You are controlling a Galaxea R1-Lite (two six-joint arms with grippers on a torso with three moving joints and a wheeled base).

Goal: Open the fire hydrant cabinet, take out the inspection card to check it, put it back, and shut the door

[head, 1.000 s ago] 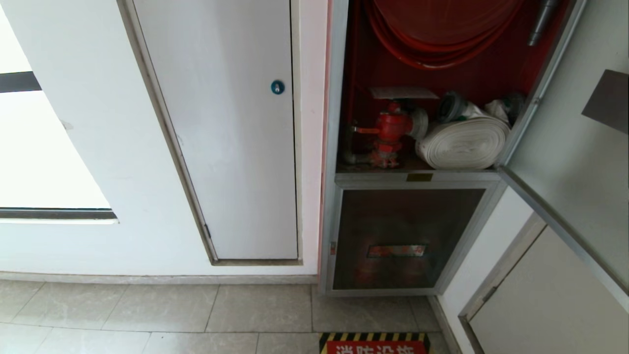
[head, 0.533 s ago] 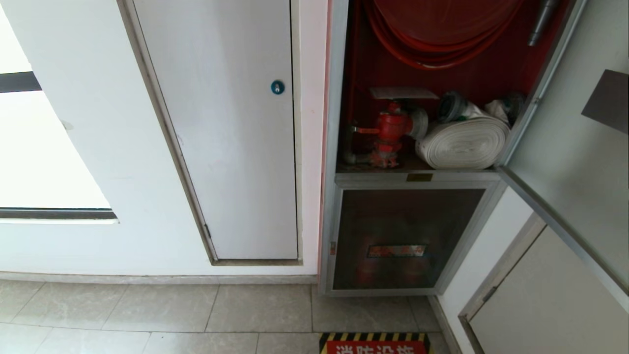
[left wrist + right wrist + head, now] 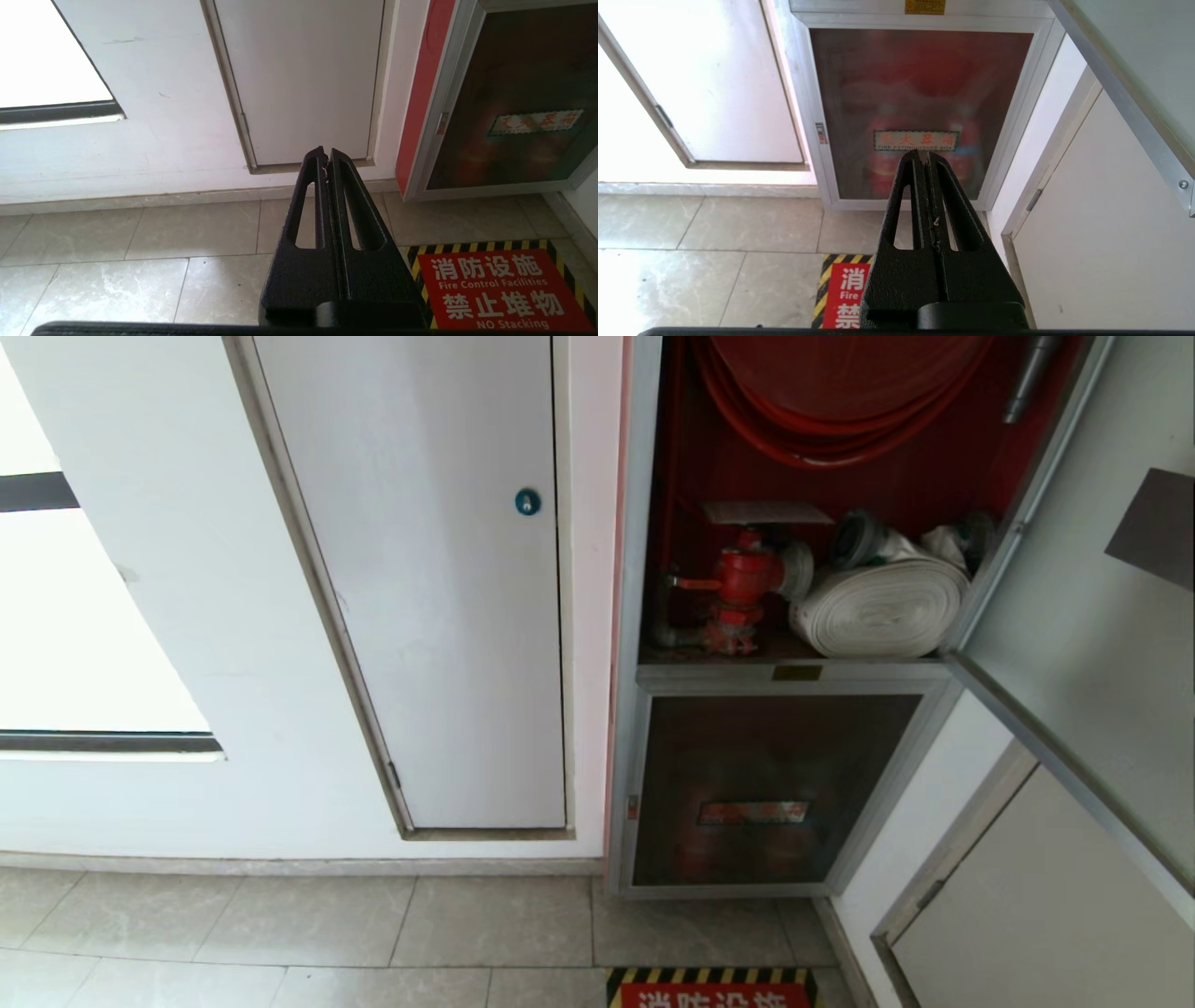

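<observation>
The fire hydrant cabinet (image 3: pixel 644 523) stands open, red inside, with a red hose reel (image 3: pixel 840 392), a red valve (image 3: pixel 742 583) and a rolled white hose (image 3: pixel 882 607). A pale flat sheet (image 3: pixel 766 511), which looks like the inspection card, lies on top of the valve. The door (image 3: pixel 1092 616) is swung out to the right; its silver frame corner (image 3: pixel 1134 93) shows in the right wrist view. Neither arm is in the head view. My left gripper (image 3: pixel 327 154) is shut and empty, low over the floor. My right gripper (image 3: pixel 924 156) is shut and empty, pointing at the lower glass panel.
A white door with a blue round lock (image 3: pixel 527 501) is left of the cabinet. Below the cabinet sits a smaller dark glass panel with a red label (image 3: pixel 754 812). A red floor sign with yellow-black edging (image 3: pixel 500 289) lies on the tiles. Another white door (image 3: pixel 1046 915) is at the right.
</observation>
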